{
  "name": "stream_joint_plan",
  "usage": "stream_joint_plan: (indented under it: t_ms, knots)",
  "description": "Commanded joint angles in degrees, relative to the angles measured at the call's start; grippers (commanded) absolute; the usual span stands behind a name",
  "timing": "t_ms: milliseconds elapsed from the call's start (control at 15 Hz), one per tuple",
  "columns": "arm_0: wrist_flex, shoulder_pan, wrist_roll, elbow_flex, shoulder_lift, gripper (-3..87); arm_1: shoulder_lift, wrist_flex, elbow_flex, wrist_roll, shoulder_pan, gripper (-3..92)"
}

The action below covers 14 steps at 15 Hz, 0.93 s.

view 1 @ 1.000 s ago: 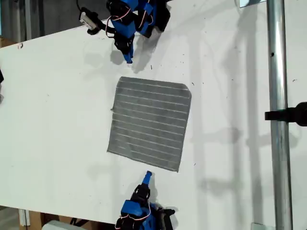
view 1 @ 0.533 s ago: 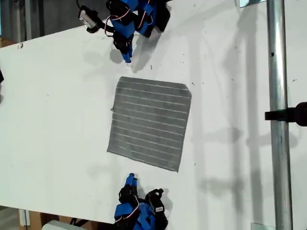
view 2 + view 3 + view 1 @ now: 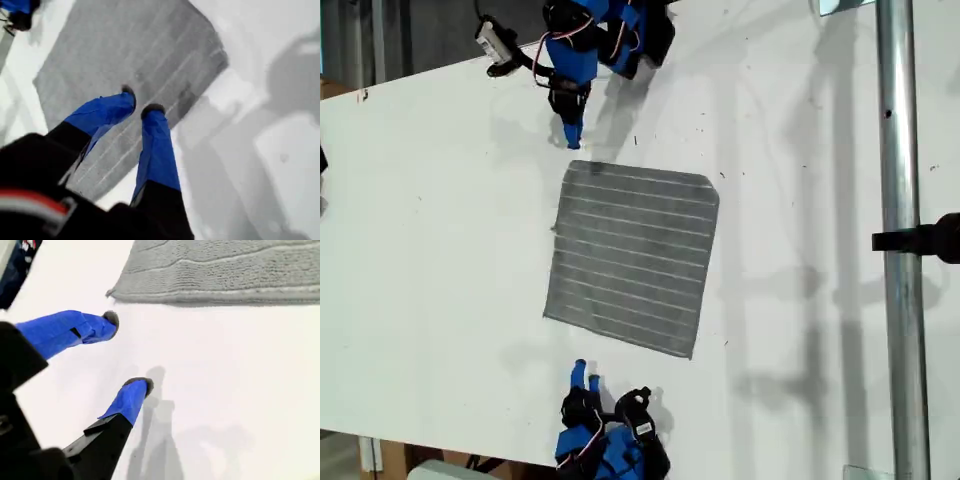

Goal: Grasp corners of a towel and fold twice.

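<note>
Now both arms have swung toward the exterior view's left over the last second. My first gripper (image 3: 570,138) has slid down off its earlier spot and hovers just short of the towel's (image 3: 632,258) corner at that view's upper left (image 3: 574,168), jaws only narrowly parted. My second gripper (image 3: 585,374) has swept across from nearer the towel's middle and has opened partway; it sits over bare table (image 3: 440,250), pointing at the lower left corner (image 3: 112,292) but apart from it. The towel lies flat and unfolded in the middle of the table, untouched. I judge both grippers are lining up on one edge's two corners, with no grasp yet.
</note>
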Motion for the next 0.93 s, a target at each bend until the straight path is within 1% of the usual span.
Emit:
stream_joint_plan:
  t_ms: [0,67,133,200,333,400,467,533,600,667,733,800,867]
  knots:
    - [-0.4,1.8,3.8,-0.4,0.4,5.9,-2.0,-6.0,-3.3,-1.8,-8.9,8.3]
    - [-2.0,3.3,7.0,-0.4,0.4,-2.4,-8.3,-9.5,-5.7,-3.2,-13.0,8.3]
    - [-3.6,5.6,7.6,-0.4,0.4,-2.6,-20.3,-14.5,-10.5,-4.4,-17.5,8.3]
    - [-3.3,8.9,6.4,-0.4,0.4,-2.6,-37.5,-16.1,-20.0,-7.3,-21.8,8.3]
    - [-4.4,12.7,8.0,-0.4,0.4,-2.6,-71.9,-9.8,-45.5,-13.2,-30.6,8.3]
    - [-4.0,13.1,8.2,-0.3,0.4,-2.6,-83.8,-6.1,-56.5,-16.0,-34.0,6.3]
    - [-3.7,13.5,7.9,-0.2,0.4,-2.7,-93.0,-2.3,-66.1,-17.7,-37.1,1.9]
    - [-3.7,13.6,7.9,-0.1,0.4,-2.7,-100.5,3.9,-74.8,-17.1,-39.1,-0.2]
    - [-3.7,13.8,8.1,0.0,0.4,-2.7,-105.6,9.6,-82.0,-15.7,-40.4,0.8]
    - [-3.9,13.8,8.4,0.0,0.4,-2.7,-107.4,11.5,-85.3,-15.6,-41.4,1.9]
    - [-4.0,13.7,8.8,0.0,0.4,-2.7,-106.3,11.5,-86.7,-15.5,-42.4,1.9]
    - [-4.3,13.8,9.1,0.1,0.4,-2.7,-104.0,11.6,-87.2,-15.5,-43.0,5.3]
    - [-4.3,13.8,9.3,0.1,0.4,-2.7,-101.3,13.8,-87.5,-15.3,-43.3,12.3]
